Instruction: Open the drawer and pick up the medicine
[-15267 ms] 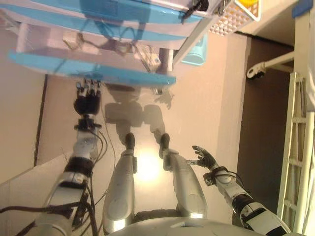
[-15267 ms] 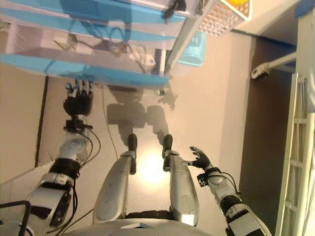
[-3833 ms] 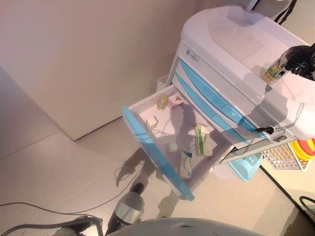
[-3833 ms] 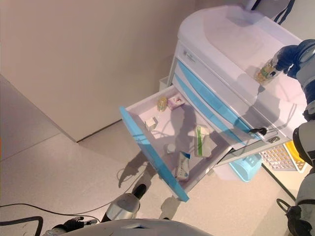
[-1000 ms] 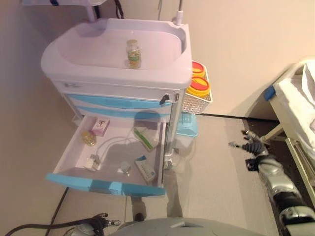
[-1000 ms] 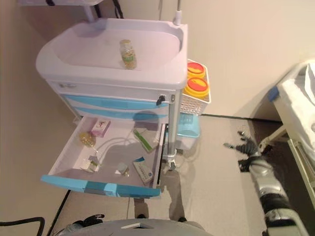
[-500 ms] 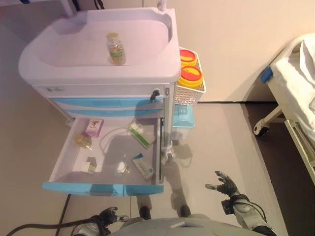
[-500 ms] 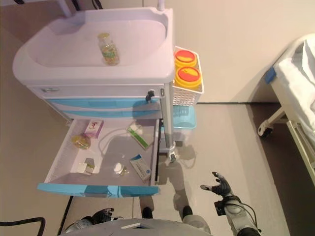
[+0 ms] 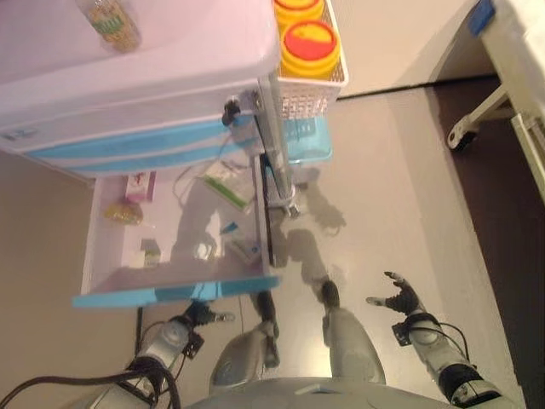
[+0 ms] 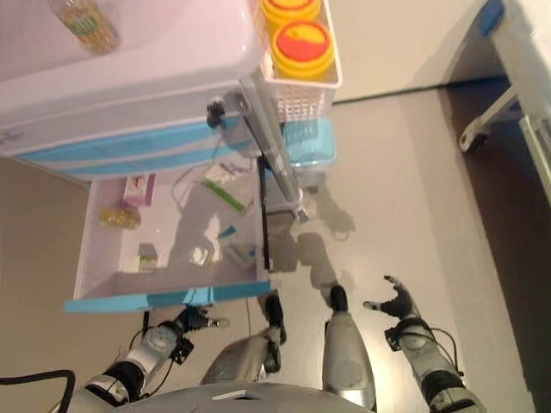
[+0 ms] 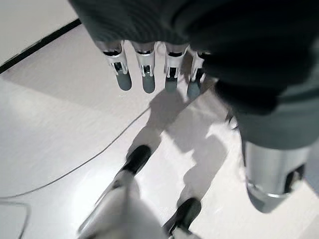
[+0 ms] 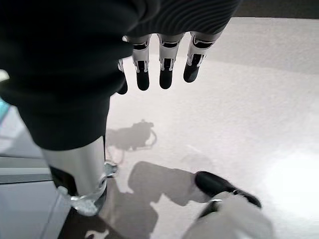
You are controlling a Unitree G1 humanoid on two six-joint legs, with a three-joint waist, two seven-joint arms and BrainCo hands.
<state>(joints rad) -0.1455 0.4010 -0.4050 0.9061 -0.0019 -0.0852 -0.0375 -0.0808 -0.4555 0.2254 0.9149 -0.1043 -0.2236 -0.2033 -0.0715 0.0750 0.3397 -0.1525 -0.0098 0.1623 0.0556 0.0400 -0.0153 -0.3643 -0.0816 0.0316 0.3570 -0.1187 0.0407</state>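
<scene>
At the upper left of the frame, the medicine bottle (image 9: 109, 24) stands on the cart top (image 9: 196, 51). Below it the drawer (image 9: 170, 292) is pulled out. Left hand (image 9: 199, 314) and right hand (image 9: 400, 300) hang low, fingers straight, holding nothing.

Left hand (image 9: 197, 313), right hand (image 9: 400, 300): each has a dark ribbed cover over its back and wrist. The fingers (image 11: 145, 69) are silver, in a row, with dark rounded tips and small dark insets in the silver. The thumb (image 12: 82, 174) is a smooth silver cylinder with a ringed metal end. The silver-grey arms (image 9: 451, 379) are rounded shells broken by black bands.
</scene>
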